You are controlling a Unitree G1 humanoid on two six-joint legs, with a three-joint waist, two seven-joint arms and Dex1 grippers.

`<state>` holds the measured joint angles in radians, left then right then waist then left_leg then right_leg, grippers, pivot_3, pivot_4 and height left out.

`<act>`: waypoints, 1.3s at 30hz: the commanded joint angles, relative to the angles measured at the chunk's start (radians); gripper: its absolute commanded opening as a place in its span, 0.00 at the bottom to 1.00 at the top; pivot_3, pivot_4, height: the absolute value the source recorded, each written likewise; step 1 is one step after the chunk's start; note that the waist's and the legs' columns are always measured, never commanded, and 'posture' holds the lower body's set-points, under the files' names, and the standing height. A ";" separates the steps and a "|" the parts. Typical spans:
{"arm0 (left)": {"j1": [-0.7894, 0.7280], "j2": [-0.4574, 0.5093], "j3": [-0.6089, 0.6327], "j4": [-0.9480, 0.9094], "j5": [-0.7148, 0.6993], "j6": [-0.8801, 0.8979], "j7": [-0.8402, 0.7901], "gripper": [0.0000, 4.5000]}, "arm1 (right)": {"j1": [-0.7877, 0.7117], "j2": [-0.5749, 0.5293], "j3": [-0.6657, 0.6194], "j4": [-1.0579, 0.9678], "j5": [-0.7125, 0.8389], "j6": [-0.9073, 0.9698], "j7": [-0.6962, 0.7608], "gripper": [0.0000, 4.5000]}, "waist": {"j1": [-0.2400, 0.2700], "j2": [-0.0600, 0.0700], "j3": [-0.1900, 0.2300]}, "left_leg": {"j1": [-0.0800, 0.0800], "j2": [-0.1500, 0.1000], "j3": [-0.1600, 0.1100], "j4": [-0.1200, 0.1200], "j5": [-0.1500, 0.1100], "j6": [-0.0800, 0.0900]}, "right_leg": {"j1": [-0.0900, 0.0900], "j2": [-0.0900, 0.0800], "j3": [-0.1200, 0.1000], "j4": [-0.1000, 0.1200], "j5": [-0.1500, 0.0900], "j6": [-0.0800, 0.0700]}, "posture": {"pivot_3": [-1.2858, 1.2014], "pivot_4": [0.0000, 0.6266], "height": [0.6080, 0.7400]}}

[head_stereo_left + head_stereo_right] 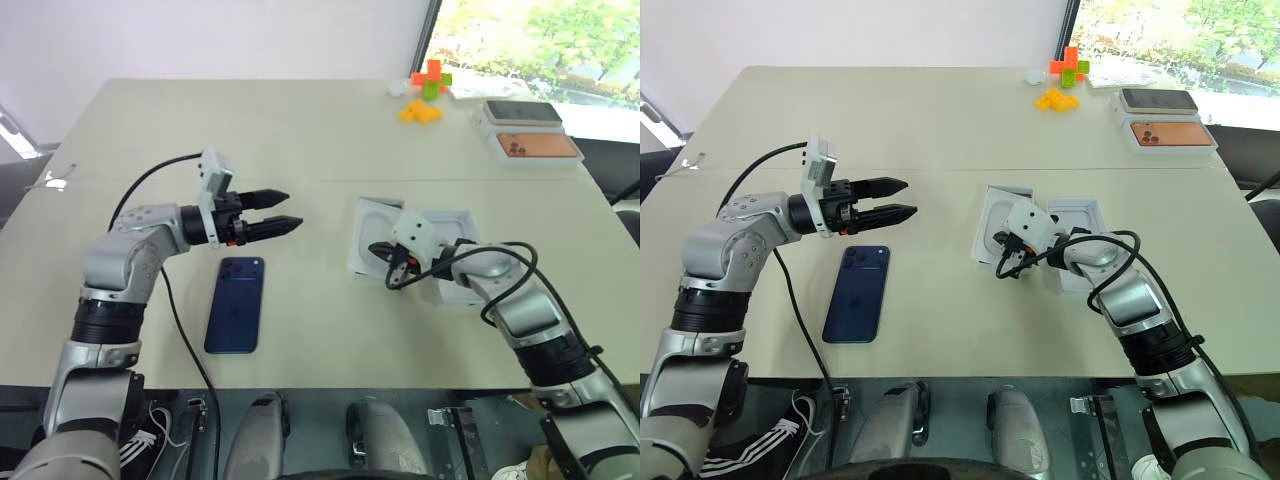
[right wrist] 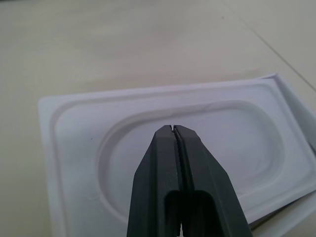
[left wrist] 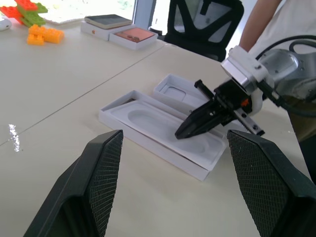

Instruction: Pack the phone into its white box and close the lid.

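The phone (image 1: pixel 237 303), dark navy and lying back up, rests on the table near the front edge. My left gripper (image 1: pixel 293 208) hangs open above its far end and points right toward the boxes. A flat white insert (image 3: pixel 158 126) with an oval recess lies tilted on a shallow white tray (image 3: pixel 143 140), which looks like the white box. My right gripper (image 2: pixel 173 127) is shut with nothing between its fingers, its tip over that recess. A second white shell (image 1: pixel 455 225) lies open side up beside it, partly under my right arm. Whether it is the lid I cannot tell.
An orange-topped box (image 1: pixel 538 148) and a dark-topped box (image 1: pixel 520 112) stand at the far right. Coloured toy bricks (image 1: pixel 425 85) lie beside them. A black chair (image 3: pixel 207 24) and a person's arm (image 3: pixel 264 22) are past the table's right side.
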<state>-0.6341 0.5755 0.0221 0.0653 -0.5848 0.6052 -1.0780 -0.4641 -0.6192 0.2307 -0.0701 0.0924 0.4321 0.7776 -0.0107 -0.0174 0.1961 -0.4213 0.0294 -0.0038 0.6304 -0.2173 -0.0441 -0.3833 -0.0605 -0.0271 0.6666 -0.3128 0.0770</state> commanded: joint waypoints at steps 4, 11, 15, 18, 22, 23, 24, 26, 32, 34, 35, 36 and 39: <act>-0.029 -0.019 0.036 -0.026 -0.018 -0.006 0.035 0.79 | -0.088 -0.078 0.064 0.094 -0.202 -0.181 -0.009 0.01 | -0.001 0.000 0.000 | -0.005 -0.001 0.001 0.001 0.000 0.000 | -0.006 0.001 0.001 0.003 0.000 0.000 | 0.52 0.24 1.00; -0.039 -0.021 0.043 -0.019 -0.017 -0.008 0.056 0.79 | -0.124 -0.080 0.079 0.180 -0.299 -0.313 -0.019 0.01 | -0.001 0.000 0.000 | -0.005 0.000 0.001 0.001 0.000 0.000 | -0.006 0.003 0.001 0.003 0.000 0.000 | 0.52 0.24 1.00; -0.033 -0.020 0.052 -0.025 -0.031 0.005 0.062 0.79 | -0.111 -0.037 0.036 0.152 -0.237 -0.268 0.009 0.01 | -0.001 0.000 0.000 | -0.005 0.001 0.001 0.002 0.000 0.000 | -0.006 0.003 0.001 0.003 0.000 -0.001 | 0.52 0.24 1.00; -0.023 -0.011 0.058 -0.029 -0.034 0.006 0.055 0.79 | -0.093 -0.013 -0.026 0.090 -0.140 -0.203 0.048 0.01 | -0.001 0.000 0.000 | -0.005 0.001 0.000 0.002 0.001 -0.001 | -0.006 0.003 0.001 0.004 0.001 -0.001 | 0.52 0.24 1.00; -0.018 -0.007 0.067 -0.037 -0.052 0.021 0.042 0.79 | -0.093 0.006 -0.072 0.043 -0.070 -0.128 0.061 0.01 | -0.001 0.000 0.000 | -0.004 0.001 0.000 0.002 0.001 -0.001 | -0.006 0.003 0.000 0.004 0.001 -0.001 | 0.52 0.24 1.00; -0.018 -0.006 0.067 -0.038 -0.054 0.020 0.041 0.79 | -0.090 0.009 -0.067 0.035 -0.069 -0.117 0.062 0.01 | -0.001 0.000 0.000 | -0.004 0.001 0.000 0.003 0.001 -0.001 | -0.006 0.003 0.000 0.004 0.001 -0.001 | 0.52 0.24 1.00; -0.018 -0.006 0.066 -0.037 -0.055 0.020 0.039 0.79 | -0.084 0.008 -0.054 0.034 -0.082 -0.123 0.062 0.01 | -0.001 0.000 0.000 | -0.004 0.001 0.000 0.003 0.001 -0.001 | -0.006 0.003 0.000 0.004 0.001 -0.001 | 0.52 0.24 1.00; -0.019 -0.005 0.064 -0.035 -0.057 0.023 0.037 0.79 | -0.078 0.006 -0.041 0.033 -0.100 -0.131 0.061 0.01 | 0.000 0.000 0.000 | -0.004 0.001 0.000 0.003 0.001 -0.001 | -0.006 0.003 0.000 0.005 0.001 -0.001 | 0.52 0.24 1.00; -0.015 0.000 0.065 -0.041 -0.052 0.006 0.019 0.79 | -0.058 0.000 0.028 0.102 -0.207 -0.185 0.024 0.01 | -0.001 0.000 0.000 | -0.004 0.001 0.001 0.003 0.001 -0.001 | -0.006 0.003 0.001 0.005 0.001 -0.001 | 0.52 0.24 1.00; -0.013 0.001 0.064 -0.041 -0.047 0.002 0.022 0.79 | -0.057 -0.011 0.051 0.109 -0.241 -0.213 0.028 0.01 | -0.002 0.000 0.000 | -0.004 0.001 0.001 0.003 0.001 -0.001 | -0.006 0.004 0.001 0.005 0.001 -0.001 | 0.52 0.24 1.00; -0.012 0.001 0.065 -0.043 -0.050 0.005 0.022 0.79 | -0.056 -0.012 0.052 0.110 -0.244 -0.217 0.030 0.01 | -0.002 0.000 0.000 | -0.004 0.001 0.001 0.003 0.001 -0.001 | -0.007 0.004 0.001 0.005 0.001 -0.001 | 0.52 0.24 1.00; -0.011 0.002 0.064 -0.044 -0.049 0.004 0.022 0.79 | -0.058 -0.015 0.052 0.110 -0.247 -0.221 0.036 0.01 | -0.002 0.000 0.000 | -0.004 0.001 0.001 0.003 0.001 -0.001 | -0.007 0.004 0.001 0.005 0.001 -0.002 | 0.52 0.24 1.00; -0.006 0.004 0.067 -0.048 -0.052 0.008 0.022 0.79 | -0.067 -0.004 0.016 0.098 -0.213 -0.199 0.045 0.01 | -0.001 0.000 0.000 | -0.004 0.001 0.000 0.003 0.001 -0.001 | -0.007 0.004 0.001 0.006 0.001 -0.002 | 0.52 0.24 1.00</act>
<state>-0.6392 0.5662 0.0621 0.0589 -0.6216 0.6214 -1.0474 -0.5124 -0.6195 0.2849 0.0522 -0.1465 0.2267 0.8174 -0.0118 -0.0174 0.1960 -0.4255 0.0306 -0.0036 0.6335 -0.2166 -0.0448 -0.3898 -0.0563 -0.0264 0.6726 -0.3117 0.0753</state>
